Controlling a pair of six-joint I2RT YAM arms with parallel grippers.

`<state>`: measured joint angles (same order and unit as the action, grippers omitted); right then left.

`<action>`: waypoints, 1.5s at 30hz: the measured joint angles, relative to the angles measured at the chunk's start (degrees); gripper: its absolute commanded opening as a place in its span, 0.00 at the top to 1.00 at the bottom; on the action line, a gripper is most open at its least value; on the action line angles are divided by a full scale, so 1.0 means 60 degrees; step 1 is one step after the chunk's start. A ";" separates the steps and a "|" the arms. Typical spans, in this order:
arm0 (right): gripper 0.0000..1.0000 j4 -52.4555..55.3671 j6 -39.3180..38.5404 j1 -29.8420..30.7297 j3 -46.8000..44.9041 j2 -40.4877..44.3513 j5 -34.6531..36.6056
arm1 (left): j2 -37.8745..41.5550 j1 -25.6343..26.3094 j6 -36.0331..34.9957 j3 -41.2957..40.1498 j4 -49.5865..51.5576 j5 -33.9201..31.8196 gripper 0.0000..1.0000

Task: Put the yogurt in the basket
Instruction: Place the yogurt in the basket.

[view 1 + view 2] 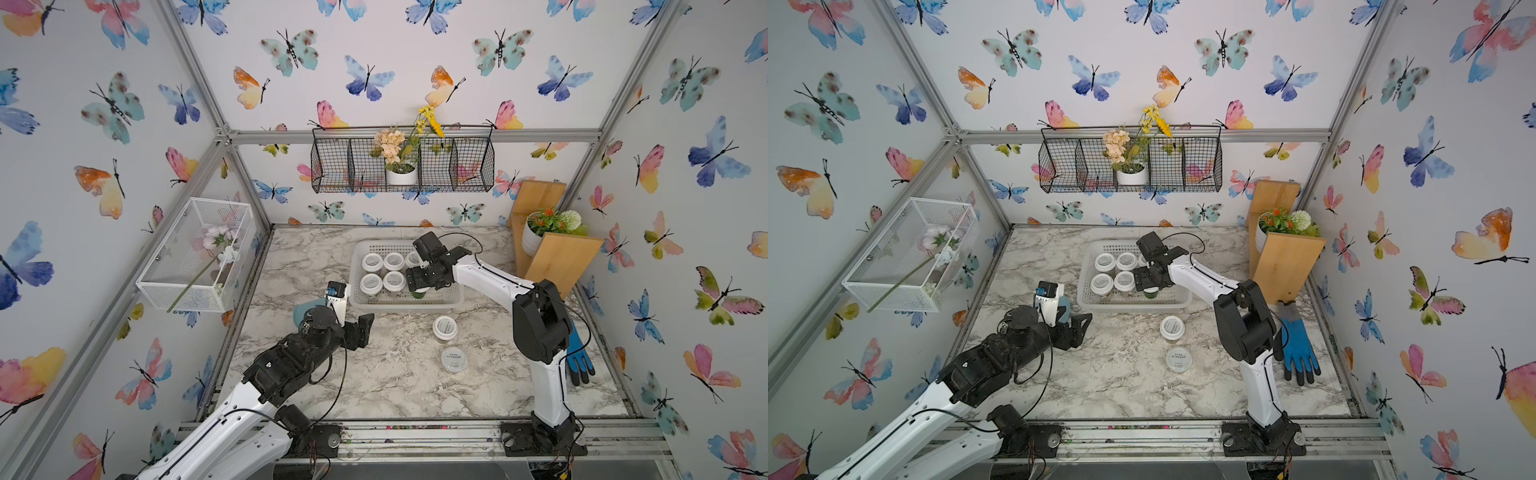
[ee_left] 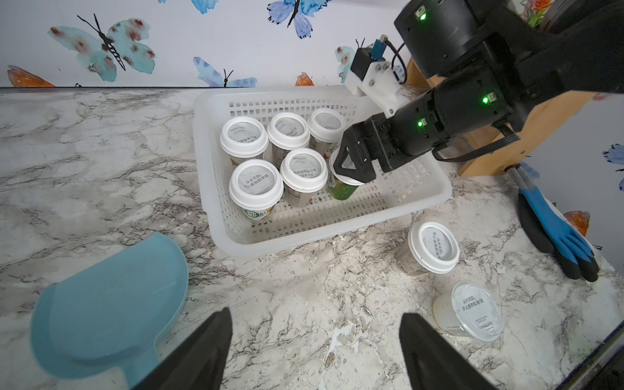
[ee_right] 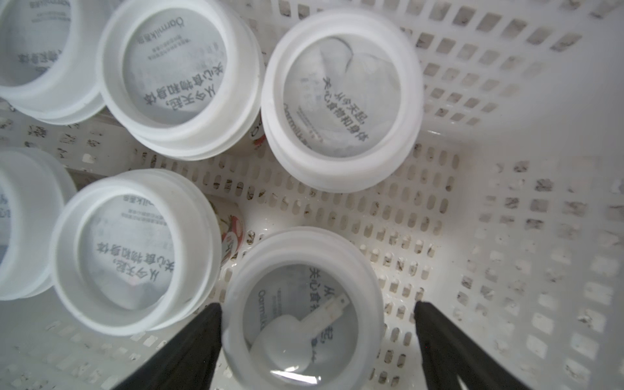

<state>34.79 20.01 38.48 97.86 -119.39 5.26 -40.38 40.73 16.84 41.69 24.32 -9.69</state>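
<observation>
The white perforated basket (image 1: pixel 399 306) (image 2: pixel 337 233) stands mid-table and holds several white-lidded yogurt cups (image 1: pixel 371 283) (image 2: pixel 256 184). My right gripper (image 1: pixel 419 286) (image 3: pixel 317 307) reaches down into it, open around a green-labelled yogurt cup (image 2: pixel 342 190) (image 3: pixel 304 304). One finger lies against that cup's lid and a gap shows at the other finger. The cup leans a little on the basket floor. Two more yogurt cups stand on the marble in front of the basket, one white-rimmed (image 1: pixel 444 327) (image 2: pixel 434 246), one with a flat grey lid (image 1: pixel 454 360) (image 2: pixel 476 310). My left gripper (image 1: pixel 363 330) (image 2: pixel 315 314) hovers open over bare marble, left of them.
A blue dustpan (image 2: pixel 111 304) lies by my left gripper. A blue and black glove (image 1: pixel 577 357) lies at the table's right edge. A wooden shelf with a flower pot (image 1: pixel 557 253) stands at the back right. A white mesh box (image 1: pixel 195 253) and a black wire basket (image 1: pixel 403 166) hang on the walls.
</observation>
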 measured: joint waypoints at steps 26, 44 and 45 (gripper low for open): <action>0.08 -0.0860 0.0237 0.0033 -0.0696 0.0525 -0.0849 | 0.0000 0.0193 0.0000 0.0000 0.0000 -0.0004 0.17; 0.10 -0.0943 0.0357 0.0033 -0.1756 0.1443 -0.0812 | -0.0109 0.0233 -0.0004 0.0000 0.0000 -0.0004 0.17; 0.10 -0.0951 0.0390 0.0033 -0.1821 0.1443 -0.0812 | -0.0120 0.0233 -0.0004 0.0000 0.0000 -0.0004 0.17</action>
<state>29.08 22.35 38.68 86.94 -110.74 0.38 -41.10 42.13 16.82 41.69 24.32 -9.72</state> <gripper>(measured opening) 0.899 0.829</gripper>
